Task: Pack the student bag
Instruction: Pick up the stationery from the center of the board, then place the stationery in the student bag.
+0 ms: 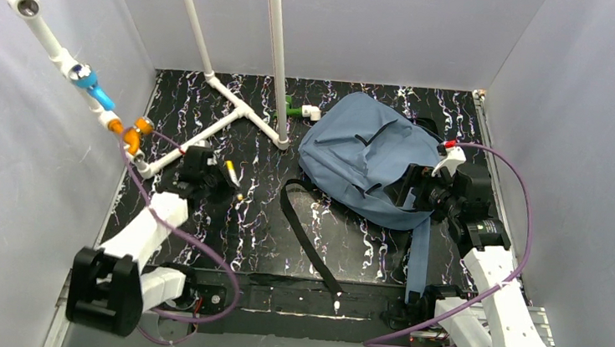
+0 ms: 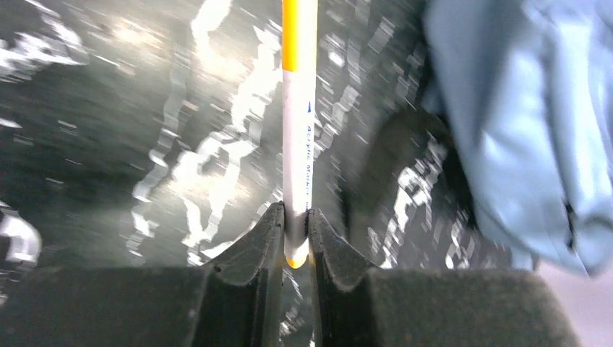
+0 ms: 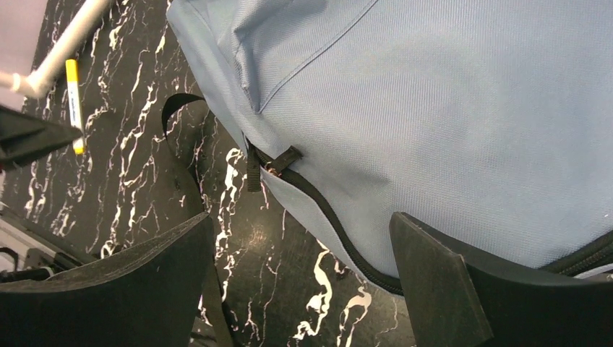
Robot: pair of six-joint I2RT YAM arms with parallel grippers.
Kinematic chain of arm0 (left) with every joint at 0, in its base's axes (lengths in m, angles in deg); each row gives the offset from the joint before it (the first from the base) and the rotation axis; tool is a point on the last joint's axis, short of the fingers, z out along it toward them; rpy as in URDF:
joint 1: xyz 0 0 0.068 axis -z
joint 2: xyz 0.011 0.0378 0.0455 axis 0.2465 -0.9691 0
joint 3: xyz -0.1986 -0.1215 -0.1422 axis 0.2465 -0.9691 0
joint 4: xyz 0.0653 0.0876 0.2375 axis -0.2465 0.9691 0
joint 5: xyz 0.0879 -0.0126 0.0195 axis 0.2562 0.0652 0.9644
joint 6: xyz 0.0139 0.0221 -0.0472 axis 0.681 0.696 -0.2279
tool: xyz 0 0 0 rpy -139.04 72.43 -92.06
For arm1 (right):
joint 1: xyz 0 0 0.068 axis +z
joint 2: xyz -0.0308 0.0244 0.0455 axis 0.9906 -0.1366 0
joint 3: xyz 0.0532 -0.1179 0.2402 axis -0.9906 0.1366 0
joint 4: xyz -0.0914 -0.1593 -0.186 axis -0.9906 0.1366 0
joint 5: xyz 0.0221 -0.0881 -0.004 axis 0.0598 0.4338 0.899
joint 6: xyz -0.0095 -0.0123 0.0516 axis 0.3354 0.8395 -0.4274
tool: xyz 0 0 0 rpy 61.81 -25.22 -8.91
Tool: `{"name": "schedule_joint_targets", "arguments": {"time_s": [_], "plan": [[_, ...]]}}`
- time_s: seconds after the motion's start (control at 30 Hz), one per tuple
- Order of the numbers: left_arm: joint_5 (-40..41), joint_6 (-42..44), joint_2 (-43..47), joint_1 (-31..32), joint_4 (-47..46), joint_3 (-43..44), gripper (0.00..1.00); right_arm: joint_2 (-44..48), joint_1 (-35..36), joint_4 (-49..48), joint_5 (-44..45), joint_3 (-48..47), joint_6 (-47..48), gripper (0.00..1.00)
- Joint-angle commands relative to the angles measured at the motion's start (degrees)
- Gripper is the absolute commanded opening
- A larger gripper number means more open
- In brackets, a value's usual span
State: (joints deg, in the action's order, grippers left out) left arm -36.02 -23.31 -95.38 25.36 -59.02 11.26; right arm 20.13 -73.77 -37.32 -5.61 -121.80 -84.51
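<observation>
The student bag (image 1: 364, 157), slate-blue fabric, lies at the table's back right; it also shows as the student bag (image 2: 520, 123) and fills most of the right wrist view, bag (image 3: 448, 108). My left gripper (image 1: 218, 176) is shut on a white marker (image 2: 298, 144) with a yellow cap, its end pinched between the fingertips, left gripper (image 2: 295, 217). The marker (image 1: 232, 172) sits left of the bag. My right gripper (image 1: 416, 191) stands open at the bag's near edge, right gripper (image 3: 300, 224), astride the black zipper (image 3: 325, 217), below the zip pull (image 3: 271, 168).
A white pipe frame (image 1: 234, 108) stands at the back left, with a green clip (image 1: 297, 108) by its foot. A black webbing strap (image 1: 307, 232) trails from the bag toward the front edge, and a blue strap (image 1: 417, 259) runs beside my right arm. Grey walls enclose the table.
</observation>
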Motion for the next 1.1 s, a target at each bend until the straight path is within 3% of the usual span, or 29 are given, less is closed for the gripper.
{"name": "schedule_joint_targets", "arguments": {"time_s": [0.0, 0.1, 0.23, 0.5, 0.63, 0.73, 0.93, 1.07], "plan": [[-4.7, -3.3, 11.2, 10.9, -3.7, -4.5, 0.00, 0.3, 0.2, -0.4, -2.1, -1.8, -3.6, 0.98], [-3.3, -4.4, 17.3, 16.9, -2.4, -6.6, 0.00, 1.7, 0.3, -4.7, -4.7, 0.3, -7.5, 0.98], [-2.5, -5.8, 22.4, 17.9, 0.3, -8.2, 0.00, 0.6, 0.2, -3.0, -4.7, -2.3, -7.1, 0.98], [-2.3, 11.9, 16.1, 17.9, 3.0, -0.6, 0.00, -1.0, 0.2, -2.3, -6.7, -3.8, -7.4, 0.98], [7.3, 6.6, 20.1, 17.9, 3.4, -3.2, 0.00, -1.3, 0.3, -0.6, -6.6, -4.1, -6.0, 0.98], [8.6, 6.0, 21.9, 17.9, 1.4, -4.7, 0.00, -1.4, 0.3, -0.1, -5.6, -4.3, -5.3, 0.98], [15.4, 13.0, 15.6, 17.7, 10.1, 3.7, 0.00, -2.3, 0.3, -0.2, -6.2, -4.9, -4.9, 0.98], [11.2, 21.4, 11.4, 17.6, 10.2, 9.8, 0.00, -1.7, 0.3, 0.2, -5.7, -4.7, -4.7, 0.98]]}}
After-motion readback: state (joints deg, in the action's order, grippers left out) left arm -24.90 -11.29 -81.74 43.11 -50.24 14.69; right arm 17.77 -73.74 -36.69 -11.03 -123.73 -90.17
